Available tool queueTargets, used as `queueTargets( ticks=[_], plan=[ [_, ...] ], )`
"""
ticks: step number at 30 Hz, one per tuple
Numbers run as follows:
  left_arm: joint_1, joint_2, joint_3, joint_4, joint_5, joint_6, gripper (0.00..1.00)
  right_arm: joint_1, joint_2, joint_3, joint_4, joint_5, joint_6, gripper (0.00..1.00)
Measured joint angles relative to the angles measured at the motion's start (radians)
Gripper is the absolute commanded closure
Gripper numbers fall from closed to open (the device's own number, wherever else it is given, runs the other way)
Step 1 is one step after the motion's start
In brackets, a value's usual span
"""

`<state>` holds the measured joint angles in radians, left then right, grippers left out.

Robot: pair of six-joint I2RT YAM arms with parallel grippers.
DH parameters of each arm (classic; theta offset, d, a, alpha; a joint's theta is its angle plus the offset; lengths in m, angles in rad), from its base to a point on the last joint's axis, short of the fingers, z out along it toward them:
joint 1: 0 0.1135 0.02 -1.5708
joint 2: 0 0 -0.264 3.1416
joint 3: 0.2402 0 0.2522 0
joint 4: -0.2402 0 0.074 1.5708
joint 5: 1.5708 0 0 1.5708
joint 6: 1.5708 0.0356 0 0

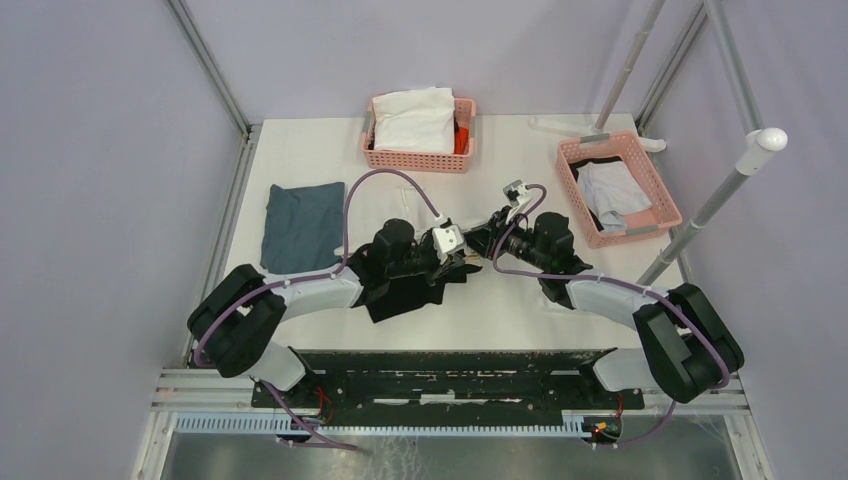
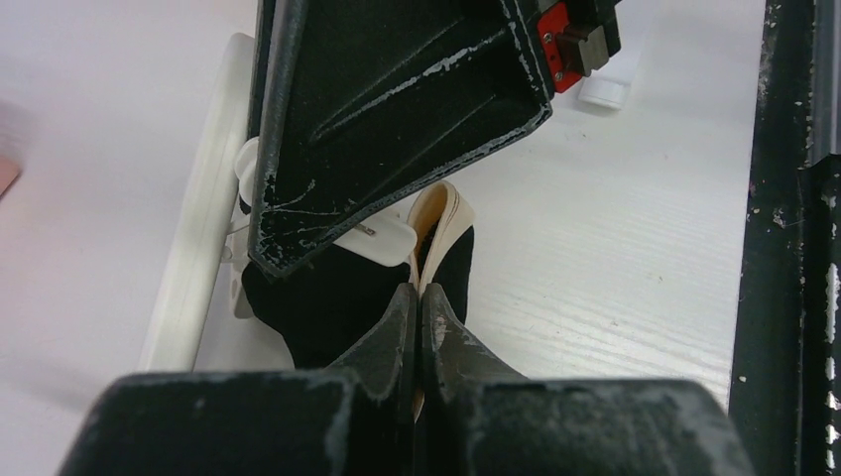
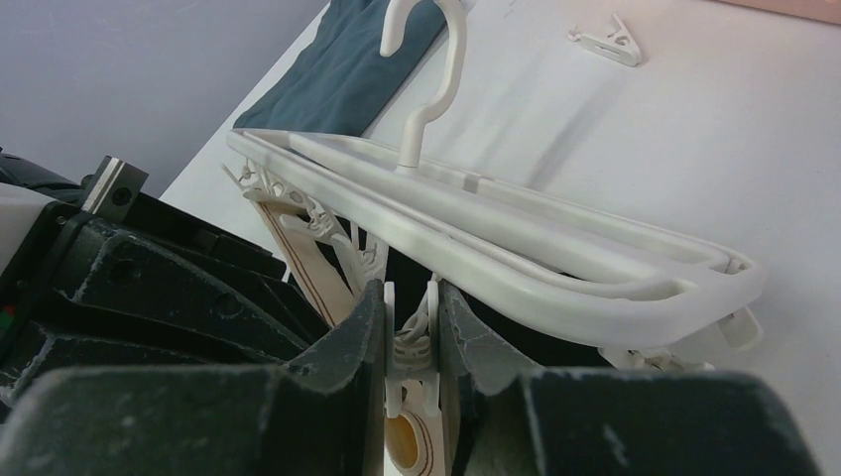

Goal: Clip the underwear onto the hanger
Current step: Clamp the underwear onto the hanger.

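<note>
The black underwear (image 1: 398, 296) lies at mid-table under both arms. My left gripper (image 2: 419, 293) is shut on its beige waistband (image 2: 442, 220), which stands up folded between the fingers. The white hanger (image 3: 516, 248) is held up off the table, with its hook (image 3: 436, 69) pointing up. My right gripper (image 3: 409, 293) is shut on one of the hanger's clips (image 3: 410, 342), pressing the clip's two levers together. A loop of waistband (image 3: 412, 441) sits just below that clip. In the top view the two grippers (image 1: 462, 262) (image 1: 478, 243) meet tip to tip, hiding most of the hanger.
A folded blue-grey cloth (image 1: 303, 225) lies at the left. One pink basket (image 1: 415, 160) with a white garment stands at the back, another pink basket (image 1: 572, 185) at the right. A loose clip (image 3: 605, 42) lies beyond the hanger. A slanted metal pole (image 1: 715, 200) rises at the right.
</note>
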<state>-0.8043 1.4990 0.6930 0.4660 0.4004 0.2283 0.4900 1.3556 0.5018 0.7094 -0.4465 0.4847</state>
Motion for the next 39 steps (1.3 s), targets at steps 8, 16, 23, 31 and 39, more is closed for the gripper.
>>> queueTargets(
  ticks=[8, 16, 23, 31, 39],
  plan=[
    [0.0, 0.0, 0.009, -0.001, -0.004, 0.0, 0.97, 0.001, -0.016, -0.001, -0.016, -0.007, -0.003, 1.0],
    [0.0, 0.0, 0.019, -0.016, -0.007, 0.0, 0.97, 0.001, -0.018, -0.002, -0.018, -0.01, -0.006, 1.0],
    [0.0, 0.003, 0.027, -0.031, -0.01, 0.0, 0.97, 0.001, -0.022, -0.003, -0.022, -0.016, -0.01, 1.0],
    [0.0, 0.03, 0.033, -0.047, -0.01, 0.0, 0.97, 0.003, -0.031, -0.003, -0.029, -0.025, -0.01, 1.0],
    [0.0, 0.03, 0.034, -0.049, -0.011, 0.0, 0.97, 0.006, -0.033, -0.009, -0.03, -0.028, -0.011, 1.0]
  ],
)
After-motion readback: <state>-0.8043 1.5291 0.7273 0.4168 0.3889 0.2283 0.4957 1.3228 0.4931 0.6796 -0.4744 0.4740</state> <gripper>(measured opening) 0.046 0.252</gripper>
